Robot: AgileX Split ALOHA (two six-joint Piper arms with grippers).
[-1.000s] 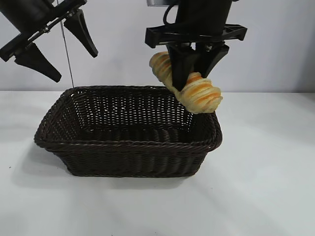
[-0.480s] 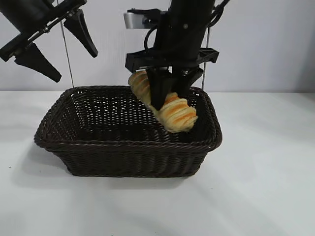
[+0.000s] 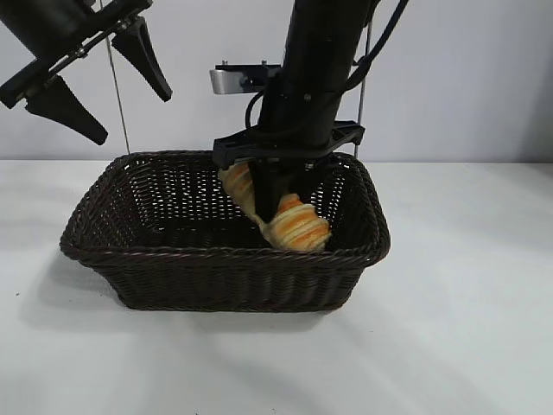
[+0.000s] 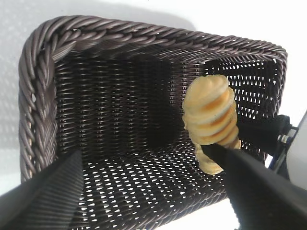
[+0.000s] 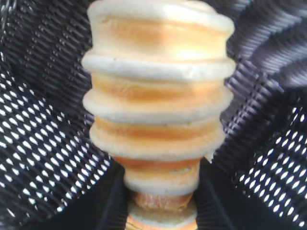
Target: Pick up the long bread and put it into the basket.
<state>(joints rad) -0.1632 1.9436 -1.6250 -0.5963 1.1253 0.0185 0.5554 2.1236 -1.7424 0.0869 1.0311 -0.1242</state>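
Right pincer (image 3: 275,201), reaching into the basket (image 3: 226,268), straddles the tilted bread (image 3: 289,223), apparently pinching it for low release; left pincer (image 3: 98,76), spread, idles above.

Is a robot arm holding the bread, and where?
The right pincer is around the middle of the bread, down in the basket. It still grips it. The left pincer holds nothing.

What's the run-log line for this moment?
right pincer: down inside basket, around long bread | long bread: tilted, within the basket walls | left pincer: open, parked high above basket's left end
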